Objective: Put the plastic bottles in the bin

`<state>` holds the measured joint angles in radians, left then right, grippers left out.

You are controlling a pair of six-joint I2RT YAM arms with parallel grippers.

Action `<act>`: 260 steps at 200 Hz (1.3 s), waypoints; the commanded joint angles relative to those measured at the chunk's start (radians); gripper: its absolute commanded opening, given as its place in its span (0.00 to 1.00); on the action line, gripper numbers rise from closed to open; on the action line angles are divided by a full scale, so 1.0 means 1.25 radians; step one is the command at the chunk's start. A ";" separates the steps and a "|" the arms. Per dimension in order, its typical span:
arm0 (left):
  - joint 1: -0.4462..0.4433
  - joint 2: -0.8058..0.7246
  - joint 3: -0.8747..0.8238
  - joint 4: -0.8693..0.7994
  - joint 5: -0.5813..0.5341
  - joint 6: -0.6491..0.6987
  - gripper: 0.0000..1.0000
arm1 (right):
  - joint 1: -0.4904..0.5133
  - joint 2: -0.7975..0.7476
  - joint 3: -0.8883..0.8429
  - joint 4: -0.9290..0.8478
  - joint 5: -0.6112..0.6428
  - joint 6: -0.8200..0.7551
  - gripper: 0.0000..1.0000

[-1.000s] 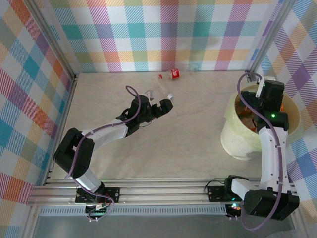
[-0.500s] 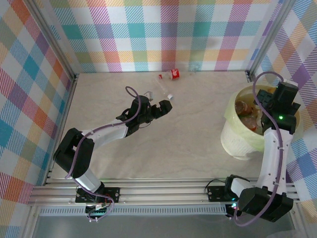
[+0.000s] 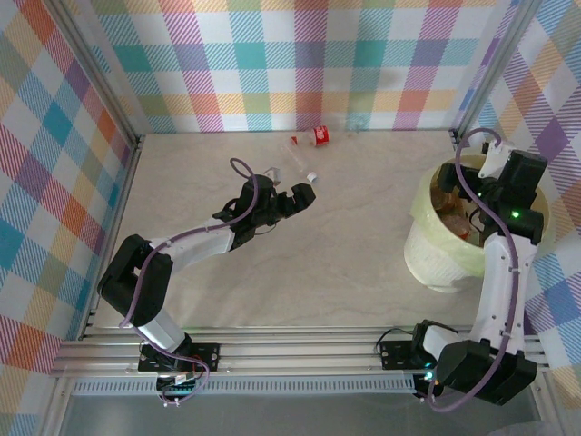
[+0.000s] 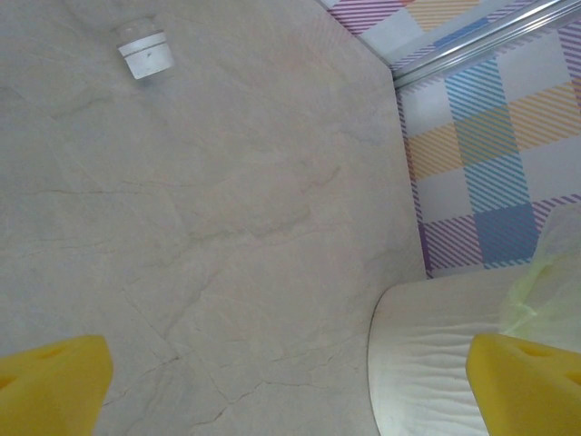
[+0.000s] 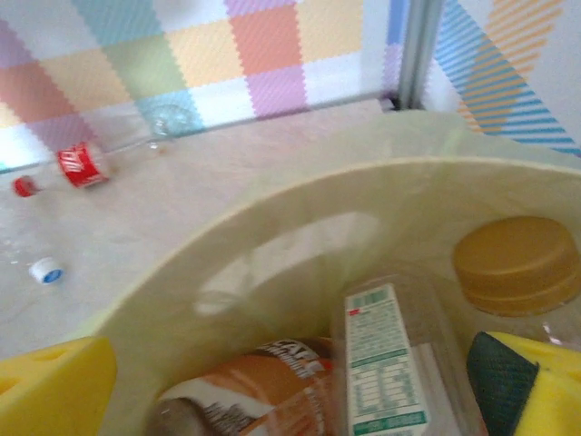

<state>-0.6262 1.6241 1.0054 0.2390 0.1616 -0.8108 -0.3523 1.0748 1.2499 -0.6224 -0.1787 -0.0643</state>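
Looking down, I see the bin (image 3: 436, 259) at 4 o'clock on the table (image 3: 345, 263), with bottles (image 5: 272, 372) lying inside. My right gripper (image 5: 290, 389) hangs over its rim, jaws spread wide and holding nothing. At mid-table the left gripper (image 3: 298, 188) is likewise spread and empty. Just beyond it, toward 12, lies a clear bottle (image 3: 298, 165) with a white cap. Farther off, by the back wall, lies a red-labelled bottle (image 3: 320, 136).

The fixed camera looks down from behind over the whole pale marbled counter (image 3: 345, 236), the left wrist camera faces across it toward the round cream plastic tub (image 4: 427, 363), into which the right wrist camera peers closely.
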 commanded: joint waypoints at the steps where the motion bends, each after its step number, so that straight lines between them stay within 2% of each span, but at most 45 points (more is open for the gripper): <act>1: -0.005 0.014 0.046 -0.023 -0.028 0.023 1.00 | 0.001 -0.044 0.004 0.016 -0.101 0.001 1.00; 16: -0.004 0.030 0.069 -0.049 -0.050 0.031 1.00 | 0.001 -0.064 0.014 0.016 -0.163 0.023 1.00; 46: -0.005 0.080 0.139 -0.115 -0.106 0.043 1.00 | 0.012 -0.101 0.004 0.079 -0.379 0.123 1.00; 70: -0.005 0.130 0.214 -0.189 -0.146 0.046 1.00 | 0.080 -0.127 -0.027 0.175 -0.464 0.206 1.00; 102: -0.005 0.208 0.331 -0.305 -0.212 0.057 1.00 | 0.247 -0.120 -0.016 0.162 -0.402 0.193 1.00; 126: -0.005 0.271 0.430 -0.405 -0.300 0.064 1.00 | 0.357 -0.103 -0.033 0.196 -0.347 0.224 1.00; 147: -0.001 0.310 0.453 -0.384 -0.381 0.056 1.00 | 0.439 -0.079 -0.049 0.221 -0.321 0.234 1.00; 164: 0.004 0.358 0.501 -0.368 -0.395 0.058 1.00 | 0.490 -0.058 -0.043 0.191 -0.266 0.203 1.00; 185: 0.011 0.439 0.605 -0.398 -0.397 0.073 0.99 | 0.524 -0.040 -0.055 0.200 -0.198 0.213 1.00; 226: 0.024 0.597 0.823 -0.522 -0.475 0.076 0.98 | 0.553 -0.019 -0.046 0.171 -0.167 0.215 1.00; 260: 0.041 0.706 0.982 -0.594 -0.480 0.076 0.97 | 0.554 -0.036 -0.059 0.164 -0.157 0.213 1.00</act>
<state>-0.5957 2.4382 2.1189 -0.3912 -0.3904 -0.7319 0.3340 1.0554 1.1893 -0.4156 -0.4019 0.2024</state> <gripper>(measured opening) 0.972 0.996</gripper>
